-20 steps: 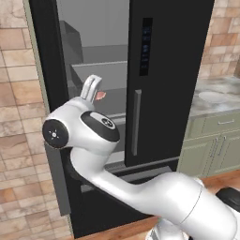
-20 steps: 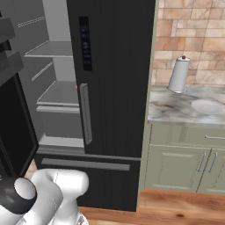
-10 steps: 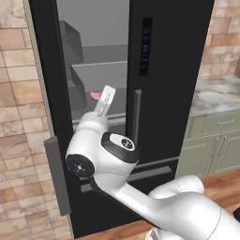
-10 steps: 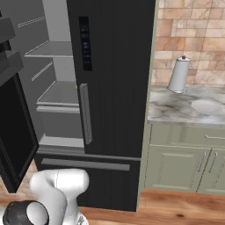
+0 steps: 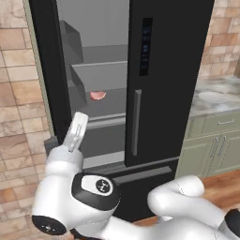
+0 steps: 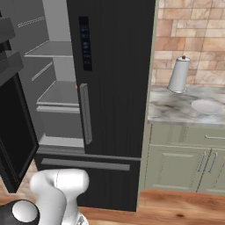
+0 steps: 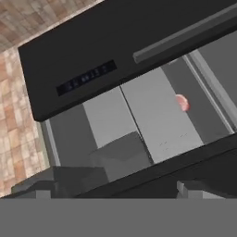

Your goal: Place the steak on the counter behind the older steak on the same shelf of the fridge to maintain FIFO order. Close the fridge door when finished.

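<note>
steak [image 5: 98, 95] is sitting on the fridge shelf [image 5: 112, 104]; we're hanging back with fingers spread, empty, risking clipping the door [image 6: 15, 127] swinging round.

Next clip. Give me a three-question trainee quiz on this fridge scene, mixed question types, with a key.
1. True or false: both doors of the fridge are shut.
2. What lies on the middle shelf? A) a piece of raw meat B) a bottle C) a bowl
3. Fill in: a ___ roll stands upright on the counter beside the fridge.
Key: 1 false, one stands open; 2 A; 3 paper towel.
</note>
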